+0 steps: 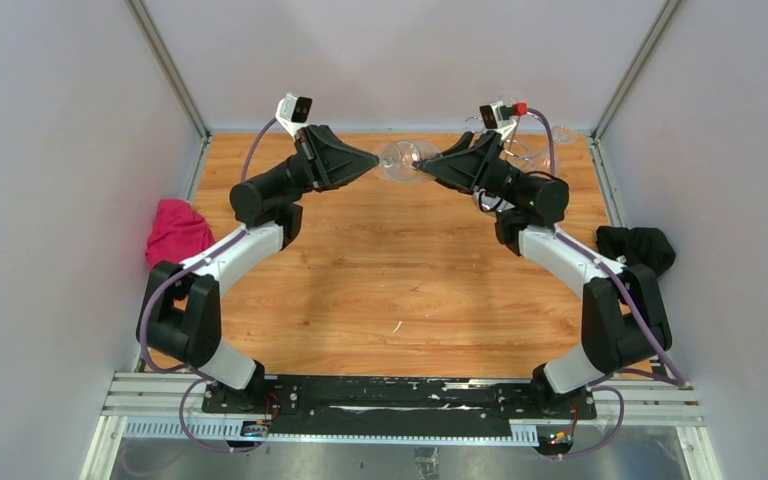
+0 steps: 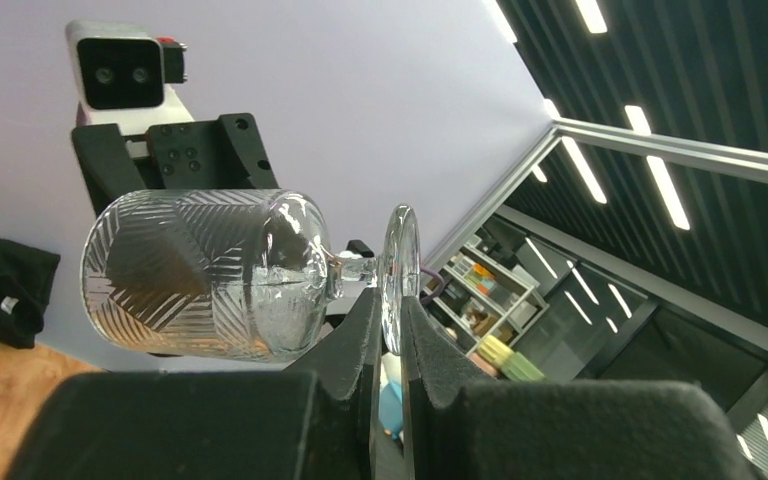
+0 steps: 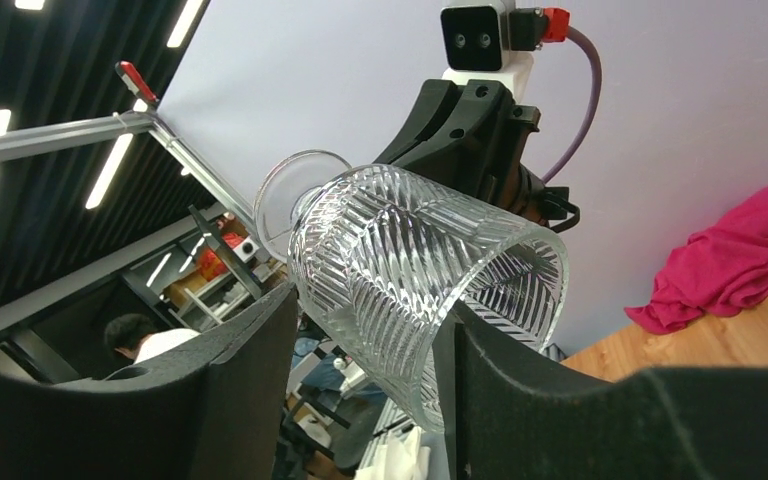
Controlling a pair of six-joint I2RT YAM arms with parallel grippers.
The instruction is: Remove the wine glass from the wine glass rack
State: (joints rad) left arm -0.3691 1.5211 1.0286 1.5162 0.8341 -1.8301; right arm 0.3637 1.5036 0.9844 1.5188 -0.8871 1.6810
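At the far middle of the table (image 1: pixel 390 280), both arms meet tip to tip with the glass (image 1: pixel 402 160) held in the air between them, lying on its side and off the rack (image 1: pixel 560 133). Rack sits in the far right corner, mostly hidden behind the right arm, so details are hard to make out; it is well apart from the glass. Left gripper (image 1: pixel 373 161) comes in from the left, right gripper (image 1: pixel 430 166) from the right. Left wrist view: left gripper (image 2: pixel 390 312) is nearly pressed together, pinching the thin round foot (image 2: pixel 400 255) edge-on between its fingers (image 2: pixel 355 345); the stem runs sideways to the ribbed bowl (image 2: pixel 210 275), which points away toward the right arm's camera. Right wrist view: right gripper (image 3: pixel 365 312) is spread wide, one finger inside the bowl (image 3: pixel 420 260) and the other outside, not yet gripping its patterned wall, open rim toward this camera and foot on the far side. Glass is clear, cut with slanted ribs, and looks empty. Pink cloth (image 1: pixel 177 230) lies at the table's left edge beside the left arm; black cloth (image 1: pixel 640 247) lies at the right edge beside the right arm. Neither cloth touches the glass or the rack.
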